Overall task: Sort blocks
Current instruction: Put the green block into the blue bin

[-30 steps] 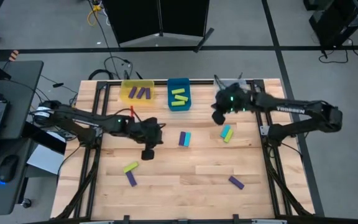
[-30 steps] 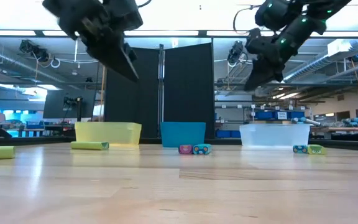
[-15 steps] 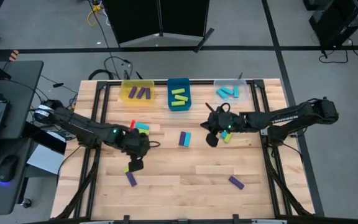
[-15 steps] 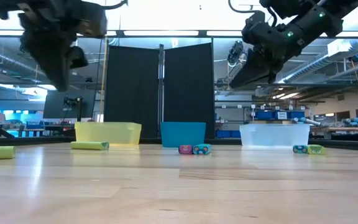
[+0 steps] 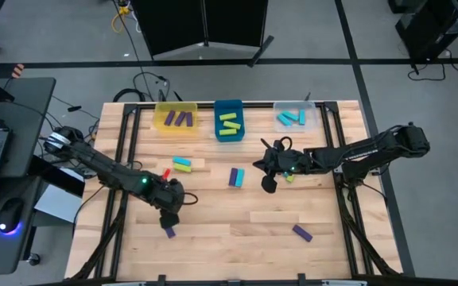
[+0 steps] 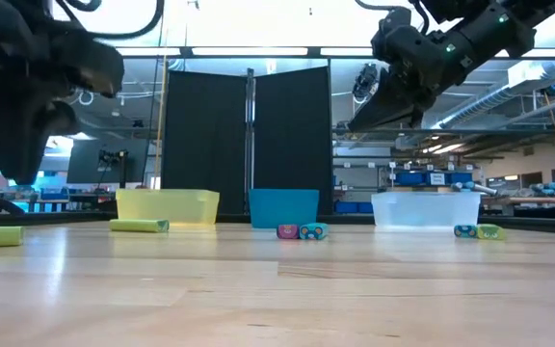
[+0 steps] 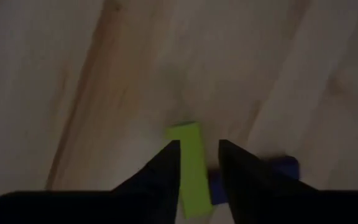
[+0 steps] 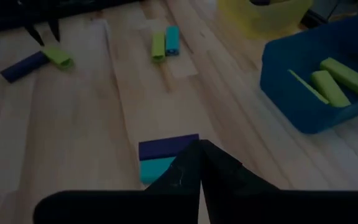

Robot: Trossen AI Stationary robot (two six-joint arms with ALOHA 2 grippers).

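Table: the pale wooden plank table [image 5: 237,226] carried the three bins along its far edge and the loose blocks in front of them.
Bins: the yellow plastic bin [image 5: 176,117] held purple bars, the blue plastic bin [image 5: 229,121] held lime bars, and the clear plastic bin [image 5: 296,117] held cyan bars, so sorting was partly done.
Left arm: over the last second I swung it from mid-table toward the near left corner; my left claw [image 7: 199,163] hung low with its fingers parted on either side of the lime-green rectangular bar [image 7: 189,167].
Right arm: it had left the clear bin and reached toward the table's middle; my right claw [image 8: 199,163] was pressed closed and empty, pointing at the purple and cyan bar pair [image 8: 164,158].
Meaning: I judged one drop was finished and two fresh picks were starting.
Loose blocks: a dark purple rectangular bar [image 7: 283,167] lay just beside the lime one, and another purple bar [image 5: 302,233] lay near the front right.
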